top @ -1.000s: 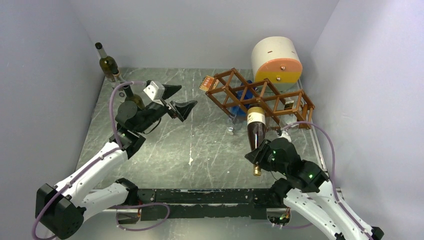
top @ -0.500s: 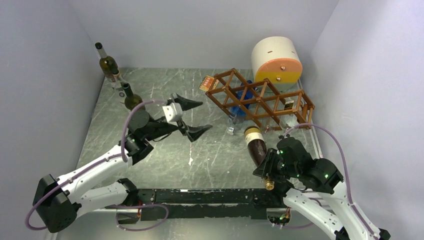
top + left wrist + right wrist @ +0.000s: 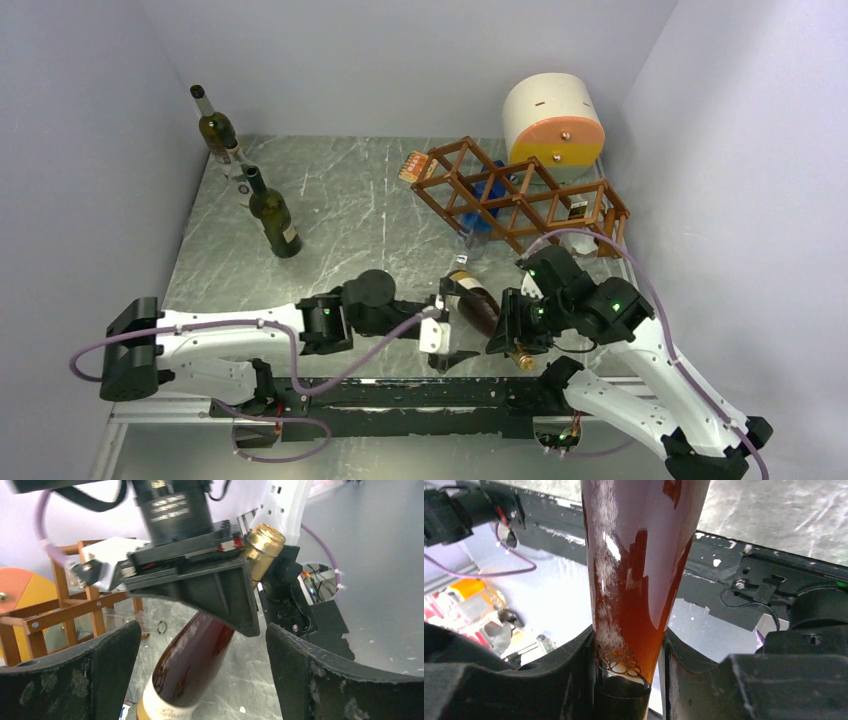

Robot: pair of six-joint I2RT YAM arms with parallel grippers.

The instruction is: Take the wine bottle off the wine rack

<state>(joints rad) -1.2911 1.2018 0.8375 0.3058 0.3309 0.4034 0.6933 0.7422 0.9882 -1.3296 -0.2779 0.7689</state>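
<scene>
Closest to you, by the near edge of the grey marbled table (image 3: 350, 200), the right gripper (image 3: 510, 335) is clamped on the neck of the dark brown glass wine bottle (image 3: 475, 305), just below its gold cap. The right wrist view shows both fingers pressed hard against the glass. The bottle is already out of the rack. It hangs tilted, with its neck toward the near edge and its cream-labelled end pointing back toward the rack.

The left gripper (image 3: 452, 322) stands wide open with one finger on either side of the bottle's body. The left wrist view shows a clear gap on both sides, so it holds nothing yet.

The step in hand looks like taking the body into that second grip. Centre the left jaws on the broad part of the body, not on the tapering shoulder, and close them squarely. Smooth glass with liquid inside will likely slip or swing if pinched off-centre. Loosen the neck grip only once the body feels firmly held.

Further back, toward the far right corner, the reddish-brown lattice wine rack (image 3: 520, 195) sits well apart from the bottle, so stay clear of its bars. Behind it lies a cream-and-orange cylinder (image 3: 553, 120). Two green glass bottles (image 3: 272, 215) stand upright along the far left side.
</scene>
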